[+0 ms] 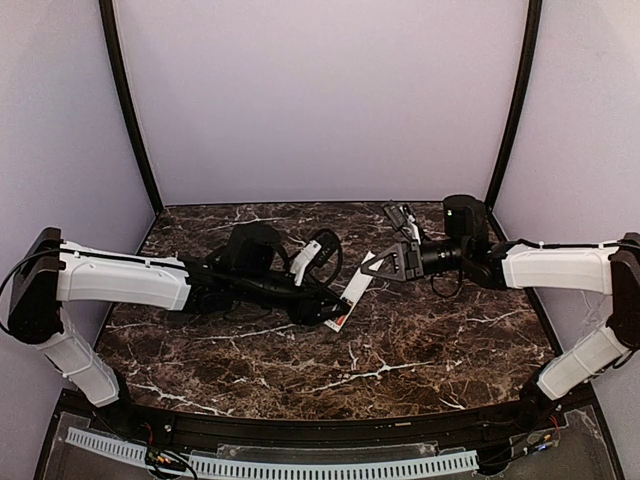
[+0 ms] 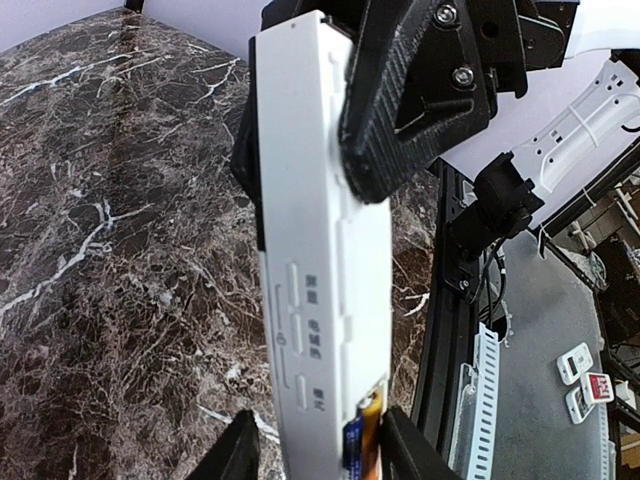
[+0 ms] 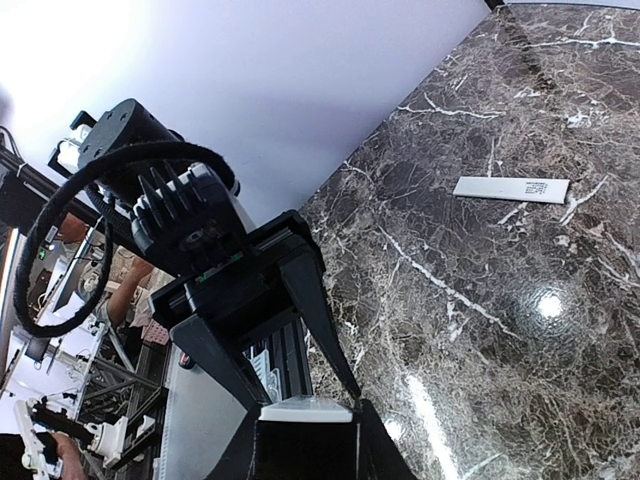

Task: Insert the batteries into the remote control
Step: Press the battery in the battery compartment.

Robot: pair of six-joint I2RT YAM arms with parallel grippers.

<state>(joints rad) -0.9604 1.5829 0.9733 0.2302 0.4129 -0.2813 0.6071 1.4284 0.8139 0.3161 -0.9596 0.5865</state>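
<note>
The remote control [image 1: 350, 295] is held in the air above the middle of the dark marbled table [image 1: 400, 350], between the two arms. In the top view it is tilted, its upper end towards the right arm and its lower end towards the left arm.

The upper part of the remote control is clamped by the right gripper [image 1: 378, 268]. In the left wrist view one black finger [image 2: 410, 110] is pressed flat against the white back, with the other seen behind the opposite edge. In the right wrist view the end of the white bar [image 3: 305, 410] is seen squeezed between the jaws.

The lower end of the remote control [image 2: 320, 250] is flanked by the left gripper [image 2: 322, 452], with one of its fingers [image 2: 240, 455] on each side. A narrow gap is seen on the left side, while the right finger is just beside the edge. Whether the jaws are pressing on the bar cannot be told.

A battery [image 2: 367, 430], orange with a blue band, is lodged in the open slot at that lower end, along the right edge of the bar.

A thin white cover strip [image 3: 510, 188] is seen lying flat on the table, well apart from both grippers.
</note>
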